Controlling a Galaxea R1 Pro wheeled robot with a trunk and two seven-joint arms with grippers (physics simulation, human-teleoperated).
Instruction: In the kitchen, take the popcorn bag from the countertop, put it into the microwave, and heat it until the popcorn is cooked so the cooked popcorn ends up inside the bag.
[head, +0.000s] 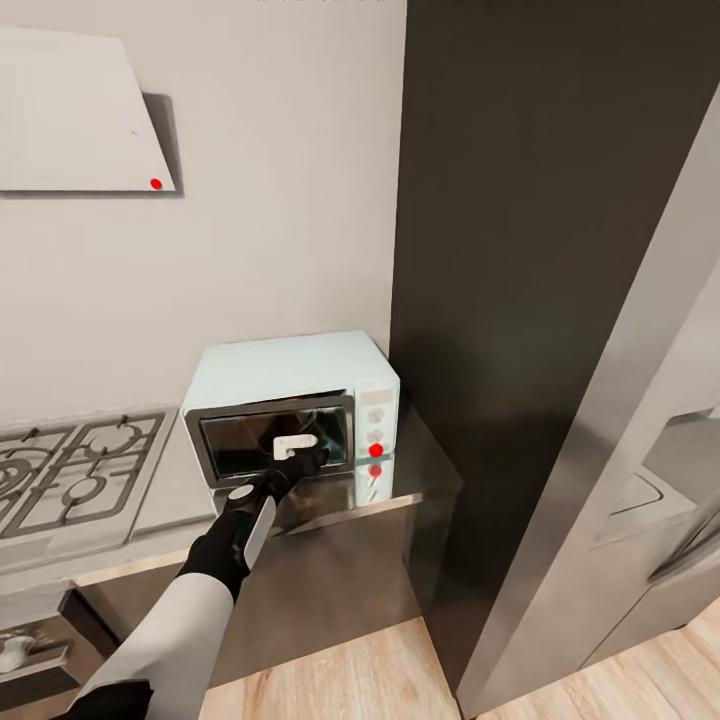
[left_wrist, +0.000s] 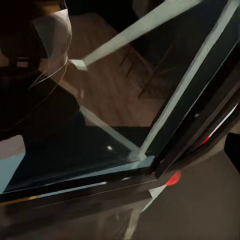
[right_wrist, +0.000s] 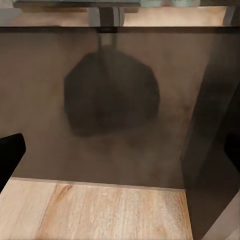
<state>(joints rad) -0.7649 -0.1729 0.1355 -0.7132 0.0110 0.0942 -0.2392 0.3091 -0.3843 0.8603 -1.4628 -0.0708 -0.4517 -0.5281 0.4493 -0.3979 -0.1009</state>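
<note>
The pale-blue microwave (head: 300, 372) stands on the grey countertop (head: 420, 470) against the wall, its dark glass door shut and a red indicator light (head: 376, 450) lit on its white panel. My left gripper (head: 300, 456) reaches up to the door glass; in the left wrist view the glass (left_wrist: 100, 100) is very close and one dark finger (left_wrist: 234, 150) shows at the edge, so the jaws look open with nothing between them. My right gripper (right_wrist: 120, 150) hangs open low in front of a brown cabinet front (right_wrist: 115, 100). The popcorn bag and the popcorn are hidden.
A steel gas hob (head: 80, 475) lies left of the microwave, under a white flat hood (head: 80, 110). A tall dark panel (head: 500, 250) and the steel fridge (head: 610, 450) stand to the right. Light wood floor (head: 330, 680) lies below, and an oven with knobs (head: 25, 650) sits low on the left.
</note>
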